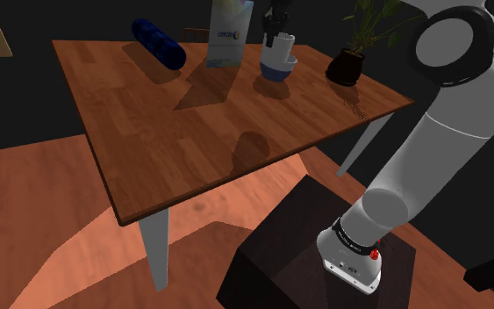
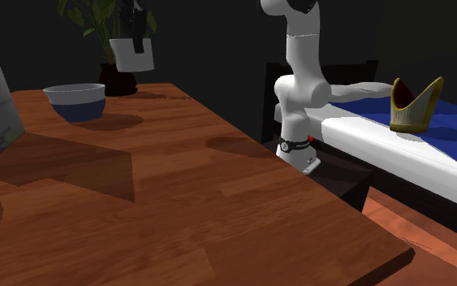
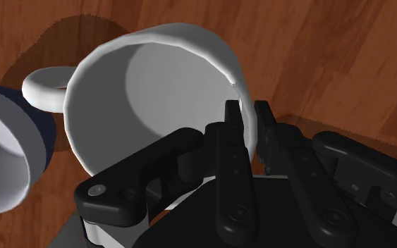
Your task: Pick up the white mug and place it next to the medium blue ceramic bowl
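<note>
I find the end effector (image 3: 247,116) clamped on the mug's rim, with one finger inside the wall and one outside. The mug (image 3: 154,77) is plain white and smooth, and its mouth is open toward the wrist camera. Its loop handle (image 3: 43,88) sits on the side away from the fingers. The mug hangs clear of the wooden worktop (image 2: 218,187), near the bowl (image 2: 75,101) and higher than the bowl's rim. The bowl is blue outside and white inside.

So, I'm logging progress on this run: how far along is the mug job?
Done: the white mug is grasped, its wall clasped between the jaws, and it is up off the table. In hand: it hangs in the air close to the blue bowl. Left: lower it onto the wood beside the bowl and let go.
</note>
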Tool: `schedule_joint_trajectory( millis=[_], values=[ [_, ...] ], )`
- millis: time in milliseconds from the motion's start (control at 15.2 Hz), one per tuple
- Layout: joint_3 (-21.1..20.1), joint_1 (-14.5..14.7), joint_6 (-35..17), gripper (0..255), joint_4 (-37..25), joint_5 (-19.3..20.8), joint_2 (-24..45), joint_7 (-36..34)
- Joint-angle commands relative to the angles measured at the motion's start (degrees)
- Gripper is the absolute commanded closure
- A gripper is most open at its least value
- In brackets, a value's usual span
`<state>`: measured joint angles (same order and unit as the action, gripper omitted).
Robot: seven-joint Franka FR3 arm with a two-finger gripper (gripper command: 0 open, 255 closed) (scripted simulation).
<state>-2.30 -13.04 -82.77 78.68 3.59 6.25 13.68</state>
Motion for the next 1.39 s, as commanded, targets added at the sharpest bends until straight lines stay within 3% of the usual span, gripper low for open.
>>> schedule_joint_trajectory(
  millis=[0, 594, 990, 1320],
  values=[
    [1.2, -1.6, -0.2, 255, 0.0, 0.0, 0.1, 2.8],
    [6.1, -8.6, 1.0, 255, -7.8, -0.6, 5.9, 14.7],
    [9.0, -14.5, 4.3, 255, -20.2, -2.0, 14.6, 23.1],
    [8.9, -14.2, -1.2, 255, -12.1, -1.7, 11.9, 22.7]
  ],
)
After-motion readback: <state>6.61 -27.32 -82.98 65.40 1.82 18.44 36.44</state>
